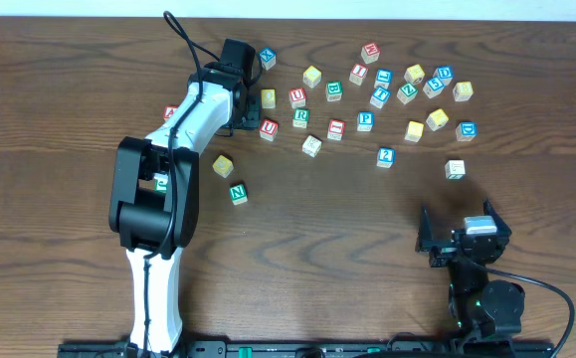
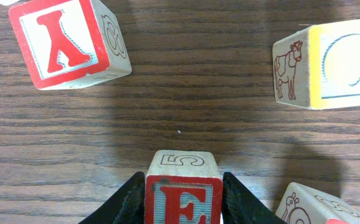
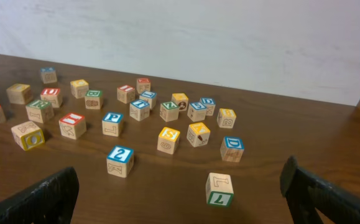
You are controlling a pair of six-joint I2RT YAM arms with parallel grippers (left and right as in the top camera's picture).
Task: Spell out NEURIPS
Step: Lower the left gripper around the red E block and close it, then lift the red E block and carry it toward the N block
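My left gripper point(image 2: 183, 178) is part open around a red E block point(image 2: 183, 204), low over the wood. In the overhead view the gripper point(image 1: 227, 124) sits under the arm at the back left and the E block is hidden. A green N block point(image 1: 238, 193) lies in front of it. A red U block point(image 1: 268, 127), a green R block point(image 1: 299, 117) and a blue P block point(image 1: 365, 120) lie in the scattered back row. My right gripper point(image 1: 463, 239) point(image 3: 180, 202) is open and empty at the front right.
A red Y block point(image 2: 68, 42) and a yellow-faced block point(image 2: 329, 62) lie ahead of the left gripper, with another block point(image 2: 316, 208) close on its right. A plain yellow block point(image 1: 223, 164) lies near N. A green 7 block point(image 3: 219, 188) lies ahead of the right gripper.
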